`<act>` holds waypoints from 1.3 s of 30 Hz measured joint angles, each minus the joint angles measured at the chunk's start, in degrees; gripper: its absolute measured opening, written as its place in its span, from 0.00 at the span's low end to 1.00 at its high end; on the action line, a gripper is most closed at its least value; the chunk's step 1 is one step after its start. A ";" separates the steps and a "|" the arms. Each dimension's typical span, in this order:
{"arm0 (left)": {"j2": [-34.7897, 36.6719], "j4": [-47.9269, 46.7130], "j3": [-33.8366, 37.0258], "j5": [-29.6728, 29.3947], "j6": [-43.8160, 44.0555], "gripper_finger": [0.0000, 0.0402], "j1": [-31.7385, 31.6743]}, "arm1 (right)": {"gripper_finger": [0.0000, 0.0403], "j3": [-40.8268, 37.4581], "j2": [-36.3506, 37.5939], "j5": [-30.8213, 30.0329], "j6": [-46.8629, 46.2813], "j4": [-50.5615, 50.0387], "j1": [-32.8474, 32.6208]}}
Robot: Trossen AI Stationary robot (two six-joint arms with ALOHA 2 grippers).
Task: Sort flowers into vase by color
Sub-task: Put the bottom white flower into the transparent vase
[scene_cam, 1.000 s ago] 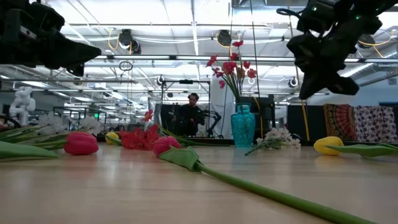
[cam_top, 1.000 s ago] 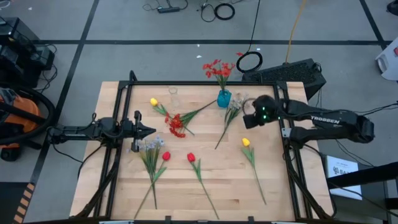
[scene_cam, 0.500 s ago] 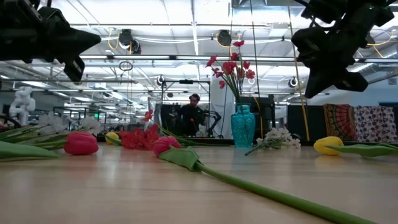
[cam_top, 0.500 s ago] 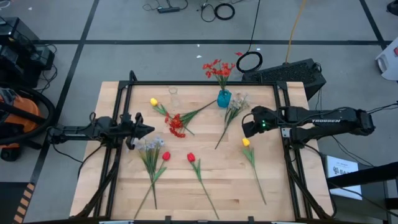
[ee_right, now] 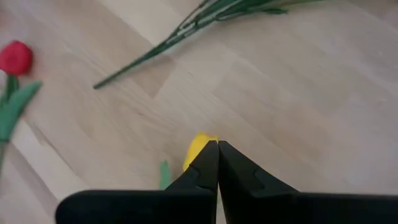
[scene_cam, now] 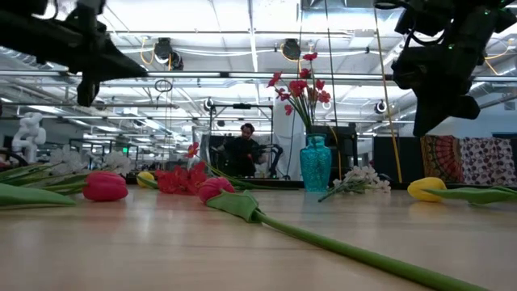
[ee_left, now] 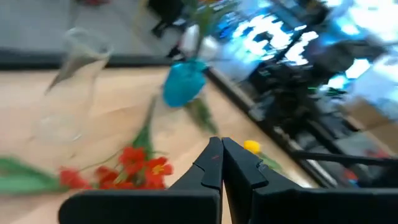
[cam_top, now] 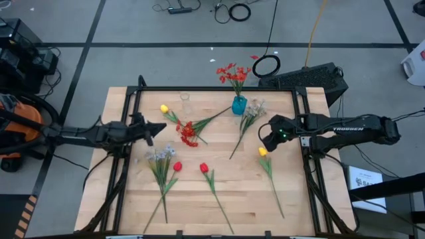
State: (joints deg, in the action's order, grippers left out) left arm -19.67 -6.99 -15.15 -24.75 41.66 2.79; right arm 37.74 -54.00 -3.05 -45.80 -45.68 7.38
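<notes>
While closed, right pincer (ee_right: 217,146) hovers above yellow tulip (ee_right: 198,149).

Yellow tulip (ee_right: 198,148) half hidden behind right tool (ee_right: 217,144), clear vase (ee_left: 69,81) blurred

Bright, even overhead light, soft shadows; motion blur across the left wrist view.

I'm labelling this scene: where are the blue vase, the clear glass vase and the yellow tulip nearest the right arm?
blue vase (cam_top: 239,105): high view, on its body.
clear glass vase (cam_top: 186,101): high view, on its rim.
yellow tulip (cam_top: 263,152): high view, on its bloom.
</notes>
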 joint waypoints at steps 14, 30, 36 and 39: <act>-36.71 -16.60 -23.66 3.45 31.84 0.02 5.44 | 0.00 0.00 0.00 0.15 7.18 -2.35 0.00; -51.12 -20.99 -25.34 0.15 80.58 0.01 32.37 | 0.00 0.00 -0.02 0.37 12.80 -3.08 0.00; -54.04 -25.64 -25.34 6.73 89.94 0.01 37.14 | 0.00 0.00 -0.02 0.31 13.51 -2.99 0.00; -54.87 -25.90 -25.34 10.47 89.80 0.01 37.36 | 0.00 0.00 -0.02 0.13 13.51 -2.41 0.00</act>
State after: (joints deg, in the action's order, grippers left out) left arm -74.54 -32.89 -40.49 -14.28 131.46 40.15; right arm 37.74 -54.02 -2.92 -32.29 -48.08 7.38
